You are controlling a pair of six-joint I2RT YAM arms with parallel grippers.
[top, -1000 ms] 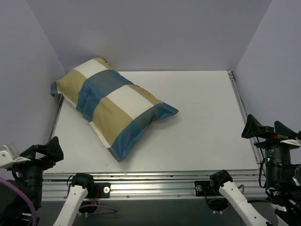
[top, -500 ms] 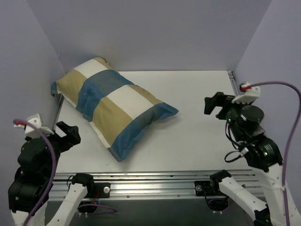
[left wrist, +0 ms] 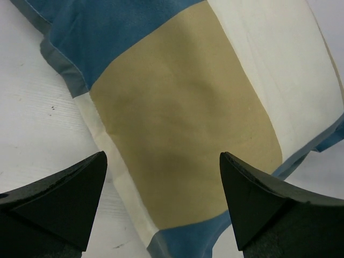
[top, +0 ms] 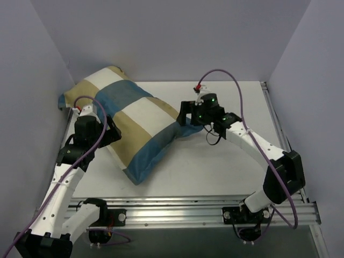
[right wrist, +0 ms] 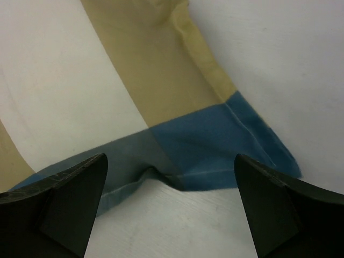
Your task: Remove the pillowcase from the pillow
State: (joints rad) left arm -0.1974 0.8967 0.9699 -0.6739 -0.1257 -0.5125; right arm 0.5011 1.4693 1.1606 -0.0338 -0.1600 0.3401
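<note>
Pillowcase point(top: 129, 119) lies beneath left gripper point(left wrist: 162, 157) and right gripper point(right wrist: 170, 159), jaws spread.

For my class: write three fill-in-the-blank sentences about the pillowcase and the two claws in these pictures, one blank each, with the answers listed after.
1. The left claw hangs above the pillowcase with its jaws ____.
2. The right claw hangs over a corner of the pillowcase coloured ____.
3. On the table, the pillowcase lies toward the ____ arm's side.
Missing words: open; blue; left.
</note>
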